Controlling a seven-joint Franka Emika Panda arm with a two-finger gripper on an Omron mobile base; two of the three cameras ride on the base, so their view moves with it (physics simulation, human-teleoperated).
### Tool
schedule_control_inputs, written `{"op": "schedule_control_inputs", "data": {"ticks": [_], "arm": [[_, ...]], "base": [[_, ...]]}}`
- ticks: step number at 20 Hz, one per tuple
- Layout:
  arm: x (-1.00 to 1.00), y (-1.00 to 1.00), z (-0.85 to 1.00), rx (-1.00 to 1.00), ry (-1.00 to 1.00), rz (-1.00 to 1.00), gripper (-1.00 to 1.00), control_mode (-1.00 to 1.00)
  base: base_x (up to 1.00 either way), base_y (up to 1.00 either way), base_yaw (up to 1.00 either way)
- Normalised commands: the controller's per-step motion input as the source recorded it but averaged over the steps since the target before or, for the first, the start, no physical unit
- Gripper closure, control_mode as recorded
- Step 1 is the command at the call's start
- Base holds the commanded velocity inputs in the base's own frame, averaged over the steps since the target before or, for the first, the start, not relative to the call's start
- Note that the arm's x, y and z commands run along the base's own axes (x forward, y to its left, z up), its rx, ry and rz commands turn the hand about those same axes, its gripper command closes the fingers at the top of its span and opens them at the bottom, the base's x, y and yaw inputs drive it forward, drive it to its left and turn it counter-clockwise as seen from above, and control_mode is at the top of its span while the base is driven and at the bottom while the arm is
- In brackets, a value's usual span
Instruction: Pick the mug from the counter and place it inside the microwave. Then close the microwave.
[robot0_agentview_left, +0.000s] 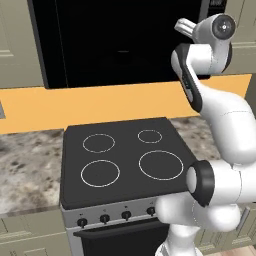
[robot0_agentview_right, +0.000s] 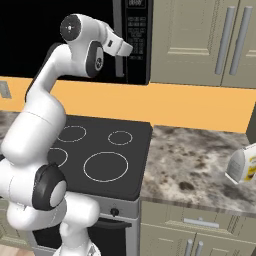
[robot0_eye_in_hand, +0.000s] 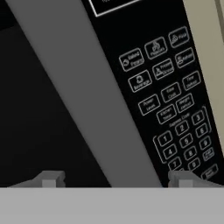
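The microwave (robot0_agentview_left: 120, 45) is a large black box hanging above the stove, its front dark in both base views. My arm reaches up to its right side, where the gripper (robot0_eye_in_hand: 118, 178) stands open close to the front. In the hand view a grey bar (robot0_eye_in_hand: 87, 87) runs between the dark door and the button panel (robot0_eye_in_hand: 175, 100), and it passes between my two fingertips (robot0_eye_in_hand: 50, 178). My hand also shows by the button panel (robot0_agentview_right: 135, 30) in the right base view. The speckled counter (robot0_agentview_right: 195, 160) lies on both sides of the stove. The mug is out of view.
A black stovetop (robot0_agentview_left: 125, 155) with four rings and a row of knobs sits below the microwave. A white and yellow carton (robot0_agentview_right: 242, 165) lies on the right counter. Beige wall cabinets (robot0_agentview_right: 200, 40) flank the microwave above an orange backsplash (robot0_agentview_right: 190, 107).
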Motion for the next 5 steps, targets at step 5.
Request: {"op": "schedule_control_inputs", "data": {"ticks": [5], "arm": [[0.51, 0.00, -0.09, 0.00, -0.05, 0.00, -1.00, -1.00]], "base": [[0.00, 0.00, 0.00]]}}
